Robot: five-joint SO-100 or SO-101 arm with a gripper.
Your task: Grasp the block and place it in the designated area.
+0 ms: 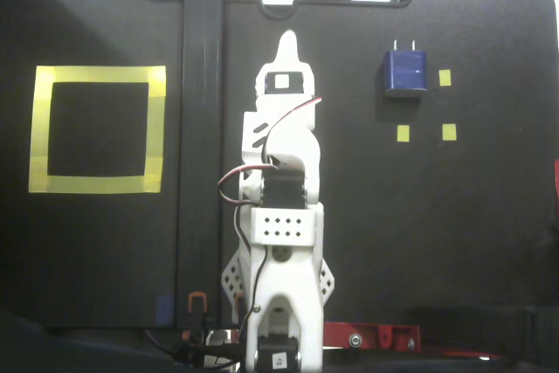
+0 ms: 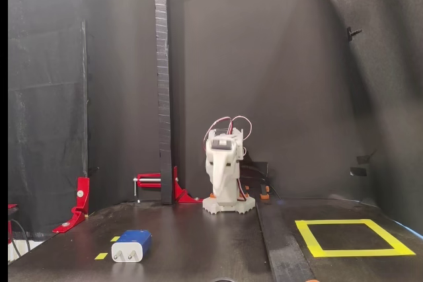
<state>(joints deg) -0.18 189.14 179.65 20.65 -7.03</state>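
i see the block (image 1: 404, 72) lying flat on the black table (image 1: 489, 233), a rounded dark-blue plug adapter with two short silver prongs pointing toward the far edge in the top-down fixed view; in the low fixed view (image 2: 132, 245) its pale prong face looks at the camera, near the front left. three small yellow square markers (image 1: 445, 78) sit just beside it. the designated area (image 1: 97, 184), a square of wide yellow tape with a black inside, lies well apart on the other side, left in the top-down view and right in the low view (image 2: 354, 252). between them stands the white plastic arm (image 1: 281, 216), folded over its base, red and black wires looping from it. the gripper (image 1: 287, 41) tapers to a single point and looks closed and empty. a tall black post (image 2: 161, 84) rises beside the arm, held by red clamps (image 2: 153, 181). the table is matte and dark with rounded corners, and black cloth (image 2: 277, 64) drapes the walls behind.
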